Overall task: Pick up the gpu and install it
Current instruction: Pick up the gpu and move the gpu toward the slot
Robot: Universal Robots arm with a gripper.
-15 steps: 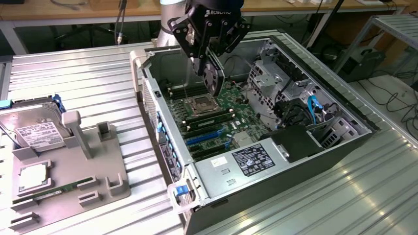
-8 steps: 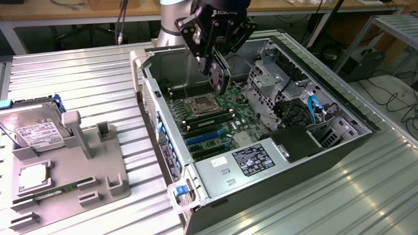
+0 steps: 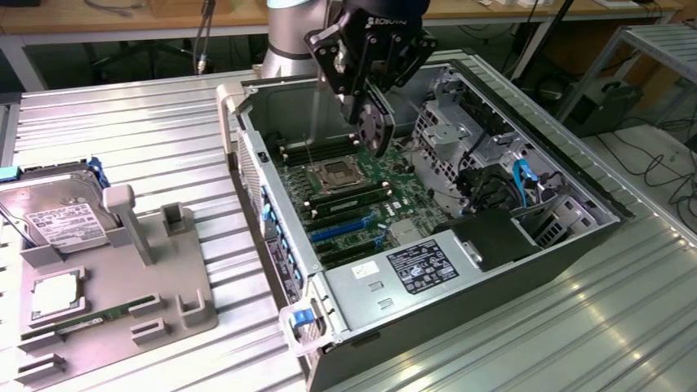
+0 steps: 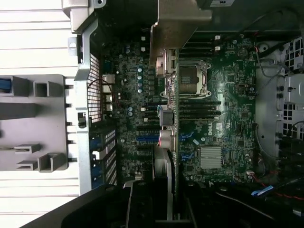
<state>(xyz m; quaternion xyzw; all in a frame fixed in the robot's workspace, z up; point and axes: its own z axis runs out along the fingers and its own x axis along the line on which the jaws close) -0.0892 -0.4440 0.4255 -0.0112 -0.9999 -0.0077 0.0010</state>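
So, in the exterior view, the gripper (image 3: 366, 104) is clamped on the gpu (image 3: 377, 129), a thin dark card hanging edge-on above the green motherboard (image 3: 376, 184) inside the open sheet-metal computer case (image 3: 248, 155). I judge the pick done and the install in hand. In the wrist view, the card's folded silver bracket (image 4: 176, 21) catches the light, and its slim edge runs just beside the blue slots (image 4: 147, 139). Seating it, I reckon, calls for squaring that edge over one slot.

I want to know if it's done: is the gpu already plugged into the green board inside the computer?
No, the gripper holds the gpu up in the air, above the green board.
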